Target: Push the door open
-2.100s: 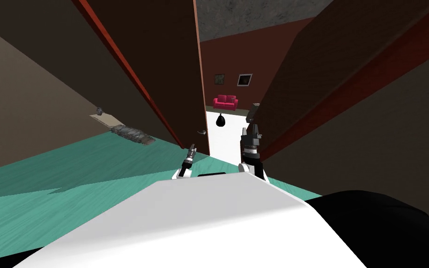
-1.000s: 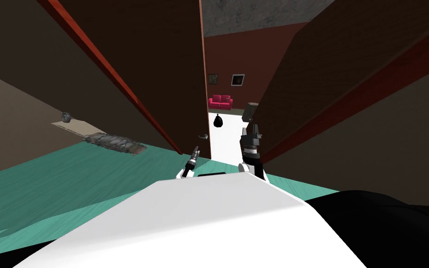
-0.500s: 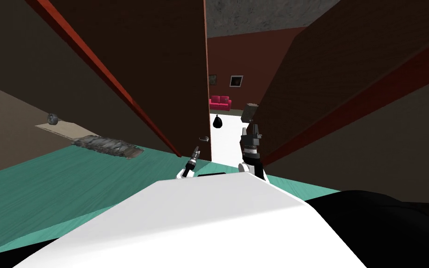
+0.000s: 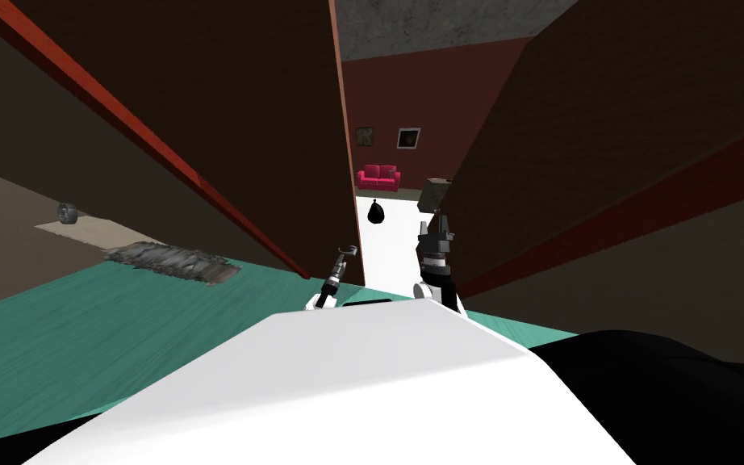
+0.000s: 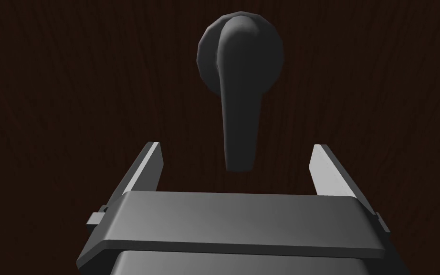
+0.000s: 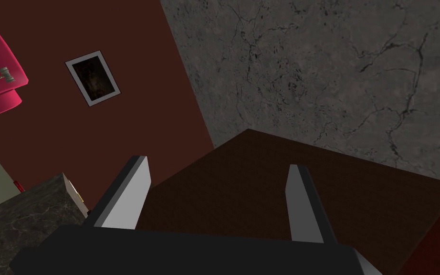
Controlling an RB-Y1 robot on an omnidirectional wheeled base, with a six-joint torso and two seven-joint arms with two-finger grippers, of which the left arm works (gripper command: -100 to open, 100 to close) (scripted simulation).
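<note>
The door (image 4: pixel 282 145) stands upright just ahead of us and a little to our left. It is a dark brown, wood-grained leaf with its long axis vertical; the slant in the head view is the camera's. Its broad face is turned to us, and its free edge borders a narrow opening on its right, so it is ajar. A red trim strip (image 4: pixel 160 153) runs along its other side.

Low on the door near the free edge sits a dark grey lever handle (image 5: pixel 239 95). Its long axis runs from the round rose straight toward the body of our left pincer (image 5: pixel 237 144), and the lever's tip ends between the two fingers. The fingers are spread wide on either side of the tip, and neither presses it. The door's face lies close behind them.

Our right pincer (image 4: pixel 440 219) is raised at the right side of the opening, beside the dark brown second door leaf there. Its fingers are spread and hold nothing. A dark grey mottled block (image 4: pixel 433 192) sits just past it.

Through the opening we see a white floor (image 4: pixel 390 242) with a black bag (image 4: pixel 376 211) on it. Farther back, a pink sofa (image 4: pixel 378 177) stands against a dark red wall (image 4: pixel 443 97) hung with two framed pictures (image 4: pixel 408 138). On our side the floor is teal (image 4: pixel 120 323).
</note>
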